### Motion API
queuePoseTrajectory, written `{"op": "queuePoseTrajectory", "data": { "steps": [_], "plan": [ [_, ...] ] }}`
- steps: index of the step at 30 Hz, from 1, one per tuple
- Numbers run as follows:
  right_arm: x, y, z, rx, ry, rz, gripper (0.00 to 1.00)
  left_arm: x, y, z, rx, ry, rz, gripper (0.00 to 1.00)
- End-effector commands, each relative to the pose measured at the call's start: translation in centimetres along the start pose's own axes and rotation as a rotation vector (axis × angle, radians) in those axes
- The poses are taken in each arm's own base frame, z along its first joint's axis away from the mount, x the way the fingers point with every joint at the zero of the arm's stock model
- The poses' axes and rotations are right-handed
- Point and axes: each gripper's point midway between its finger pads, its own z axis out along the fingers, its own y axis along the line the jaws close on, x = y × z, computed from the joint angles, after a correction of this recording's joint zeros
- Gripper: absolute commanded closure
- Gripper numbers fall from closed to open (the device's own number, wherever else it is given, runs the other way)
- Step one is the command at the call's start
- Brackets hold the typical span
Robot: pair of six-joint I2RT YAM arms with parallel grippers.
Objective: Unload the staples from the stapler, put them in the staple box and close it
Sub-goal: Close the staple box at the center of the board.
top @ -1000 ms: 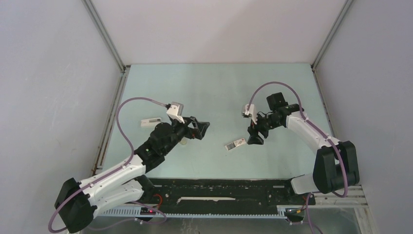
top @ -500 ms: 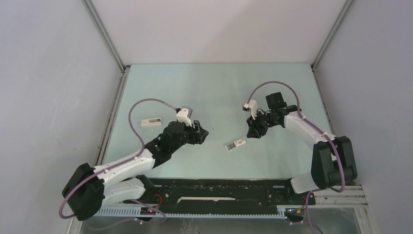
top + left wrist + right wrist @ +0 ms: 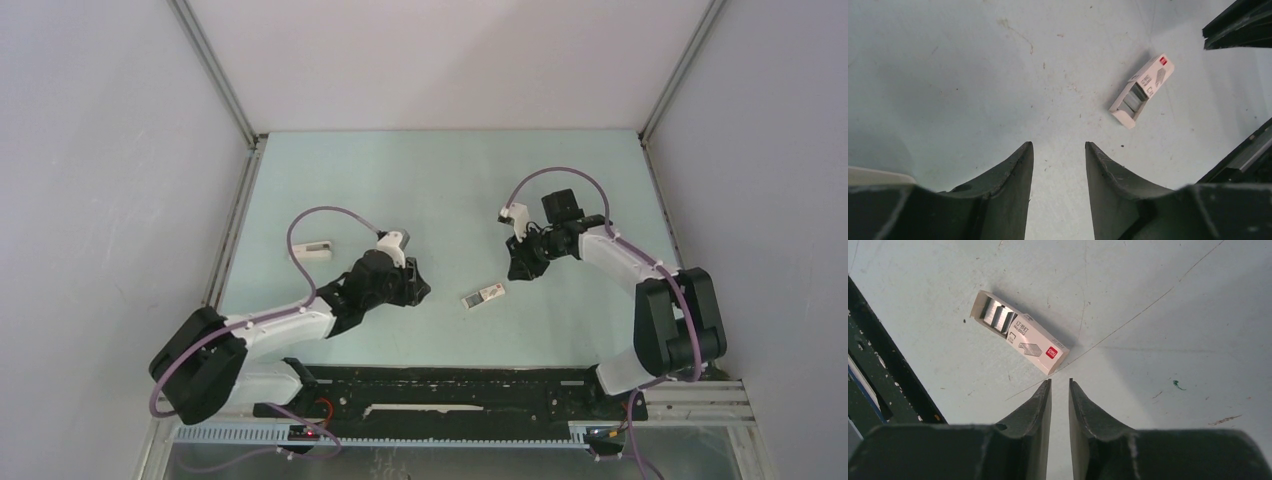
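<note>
A small white printed box [image 3: 484, 295] lies on the pale green table between my two grippers. Its open end shows silvery staples [image 3: 995, 315], which the left wrist view also catches as staples [image 3: 1134, 98]. A white oblong thing with a grey strip [image 3: 312, 250] lies at the left; it looks like the stapler, but it is too small to be sure. My left gripper [image 3: 413, 285] [image 3: 1058, 145] hovers left of the box, open and empty. My right gripper [image 3: 518, 268] [image 3: 1060, 381] sits just right of the box [image 3: 1020, 333], its jaws a narrow slit apart with nothing between them.
A black rail [image 3: 450, 385] runs along the near edge between the arm bases. Grey walls with metal corner posts [image 3: 215, 75] close in the table on three sides. Thin scratches and specks mark the table top [image 3: 1128, 320].
Both grippers' jaws have narrowed, the right almost to a slit. The left gripper has pulled back toward the near edge and lower. The box has not moved.
</note>
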Motion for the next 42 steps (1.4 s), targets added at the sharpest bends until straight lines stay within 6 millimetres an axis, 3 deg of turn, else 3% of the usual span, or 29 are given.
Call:
{"op": "queuePoseTrajectory", "data": {
  "steps": [1, 11, 15, 24, 34, 42],
  "plan": [
    [0.0, -0.6, 0.7, 0.027, 0.008, 0.031, 0.75, -0.5, -0.5, 0.7, 0.017, -0.005, -0.021, 0.54],
    [0.1, -2.0, 1.9, 0.131, 0.024, 0.107, 0.91, 0.6, -1.0, 2.3, 0.019, 0.076, -0.039, 0.77],
    [0.5, -2.1, 2.1, 0.152, 0.038, 0.134, 0.95, 1.4, -2.4, 3.1, 0.057, 0.125, -0.02, 0.82],
    [2.8, -1.6, 3.5, 0.139, 0.115, 0.173, 0.96, 3.7, -5.3, 4.8, 0.136, 0.263, 0.032, 0.84],
    [3.2, -0.4, 4.8, 0.101, 0.152, 0.194, 0.96, 6.6, -7.5, 5.9, 0.214, 0.415, 0.024, 0.86],
    [3.3, 0.5, 5.7, 0.099, 0.172, 0.186, 0.96, 7.5, -7.5, 6.8, 0.194, 0.482, 0.026, 0.87]
  ]
}}
